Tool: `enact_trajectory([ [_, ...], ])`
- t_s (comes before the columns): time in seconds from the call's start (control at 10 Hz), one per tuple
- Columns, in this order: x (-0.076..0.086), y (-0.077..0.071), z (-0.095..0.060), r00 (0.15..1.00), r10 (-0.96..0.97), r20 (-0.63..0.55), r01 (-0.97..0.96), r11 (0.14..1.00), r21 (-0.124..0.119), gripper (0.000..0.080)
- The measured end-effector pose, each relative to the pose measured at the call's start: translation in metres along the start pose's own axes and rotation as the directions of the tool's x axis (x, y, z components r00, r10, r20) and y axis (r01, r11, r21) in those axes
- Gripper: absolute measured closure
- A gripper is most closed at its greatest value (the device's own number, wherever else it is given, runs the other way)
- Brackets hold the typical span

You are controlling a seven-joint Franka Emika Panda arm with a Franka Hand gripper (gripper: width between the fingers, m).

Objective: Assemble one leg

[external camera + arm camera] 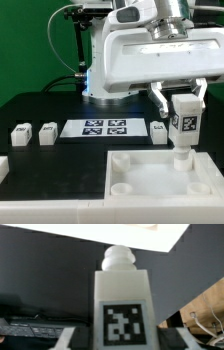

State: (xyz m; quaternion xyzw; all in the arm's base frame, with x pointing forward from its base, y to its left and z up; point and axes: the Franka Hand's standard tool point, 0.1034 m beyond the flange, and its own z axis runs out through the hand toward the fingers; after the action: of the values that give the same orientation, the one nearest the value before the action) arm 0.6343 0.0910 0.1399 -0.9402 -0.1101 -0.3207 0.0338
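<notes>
My gripper (183, 104) is shut on the leg (184, 122), a white block with a black-and-white tag on its face, and holds it upright. The leg's threaded tip (182, 156) points down at the far right corner socket of the large white plate (150, 178), just above or at the hole. In the wrist view the leg (122, 303) fills the middle between my two dark fingers (80, 339), with its rounded tip (118, 258) toward the plate's corner (110, 234).
Several more legs lie on the black table: two at the exterior view's left (20, 134) (47, 132), one near my gripper (160, 129). The marker board (103, 127) lies between them.
</notes>
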Motion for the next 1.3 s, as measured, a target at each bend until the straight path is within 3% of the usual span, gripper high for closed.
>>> enact_trajectory([
  [0.3,-0.018,-0.013,0.029,0.999,0.007,0.033,-0.008,1.000,0.028,0.0509],
  [0.6,-0.030,-0.019,0.038,0.999,0.007,0.044,-0.008,0.999,0.035,0.0509],
  [1.3,-0.033,-0.025,0.043,0.999,0.003,0.037,-0.004,0.999,0.040,0.0509],
])
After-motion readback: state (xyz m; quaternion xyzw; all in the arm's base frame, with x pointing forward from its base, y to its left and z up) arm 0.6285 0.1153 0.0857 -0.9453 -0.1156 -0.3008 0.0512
